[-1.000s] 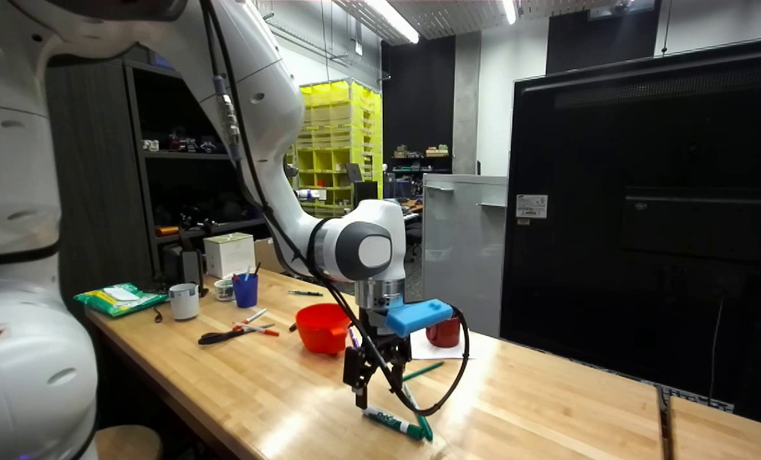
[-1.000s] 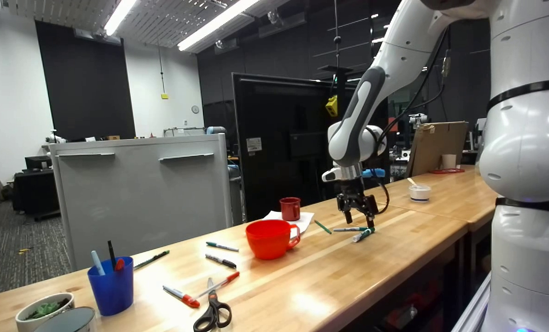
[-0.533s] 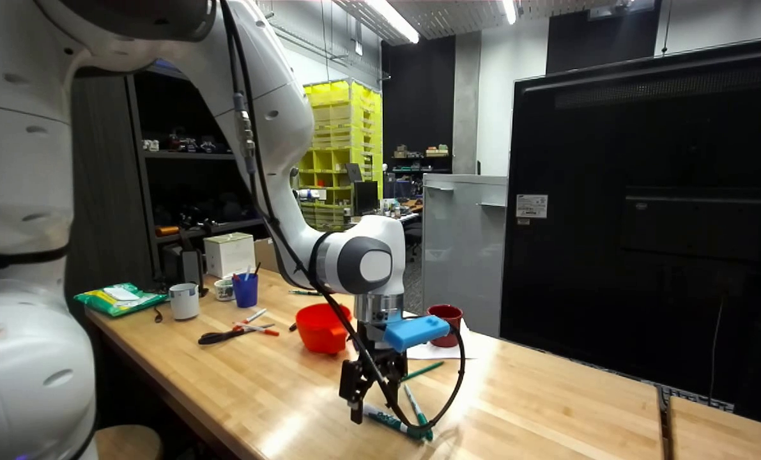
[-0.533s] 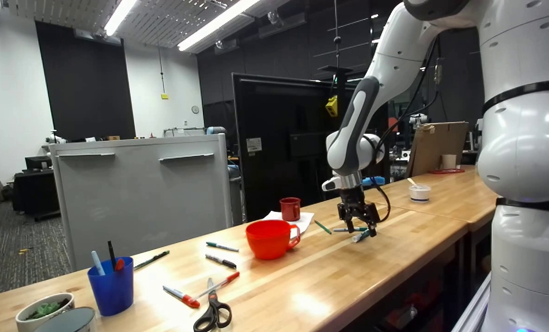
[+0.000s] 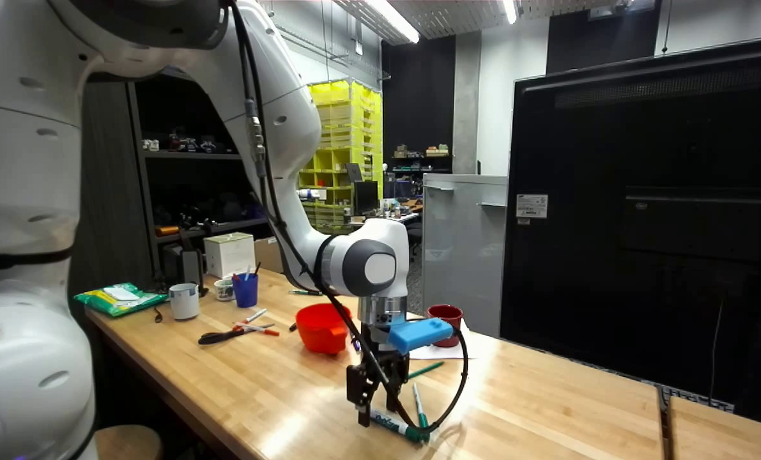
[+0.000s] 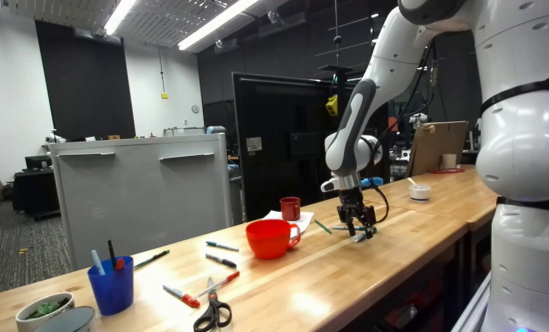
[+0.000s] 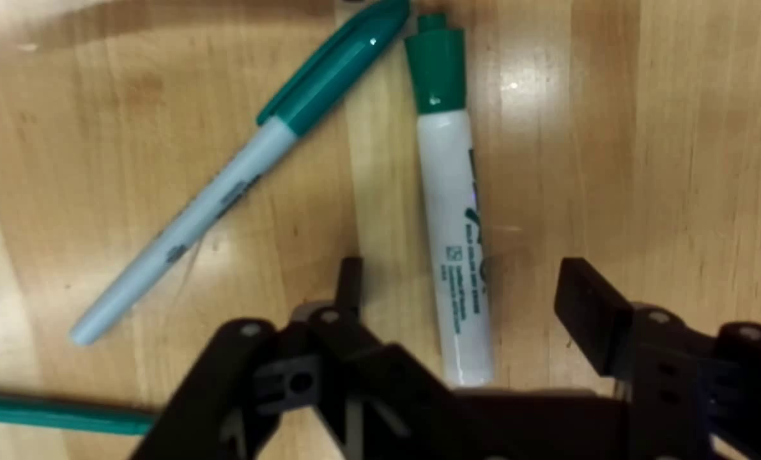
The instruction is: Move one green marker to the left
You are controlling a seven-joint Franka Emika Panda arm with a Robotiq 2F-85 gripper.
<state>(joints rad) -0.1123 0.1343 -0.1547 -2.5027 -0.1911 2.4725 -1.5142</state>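
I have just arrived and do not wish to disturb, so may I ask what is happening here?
A white robot arm holds its open black hand low over a wooden table, the jaws on either side of a thick white marker with a green cap. The wrist view shows gaps on both sides, so it is not held. A slimmer grey marker with a green cap lies at an angle beside it.

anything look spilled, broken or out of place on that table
Nothing looks spilled or broken. It is only untidy: in an exterior view, a red-capped pen crosses the scissors, and a black-capped marker lies loose on the table, though the blue cup holds pens.
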